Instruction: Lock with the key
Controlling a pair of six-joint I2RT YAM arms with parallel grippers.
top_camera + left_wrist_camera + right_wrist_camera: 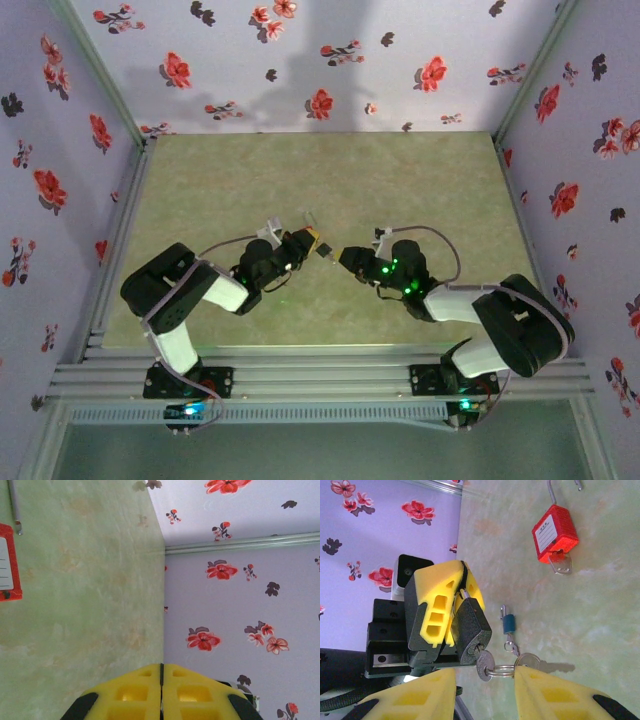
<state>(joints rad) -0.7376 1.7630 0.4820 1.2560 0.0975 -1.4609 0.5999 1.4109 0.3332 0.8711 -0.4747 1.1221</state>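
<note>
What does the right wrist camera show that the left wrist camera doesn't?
Right wrist adds: a dark padlock clamped in the left end effector, a silver key in its keyhole on a ring, and a small blue padlock near that ring.
Left wrist adds: the corner where two flowered walls meet the table.
Shared: that end effector's yellow fingers, the red padlock, green table and flowered wall.

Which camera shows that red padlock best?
The right wrist view: the red padlock shows its full body, label and most of the shackle. The left wrist view catches just its edge, cut by the frame. In the top view it's too small to tell.
</note>
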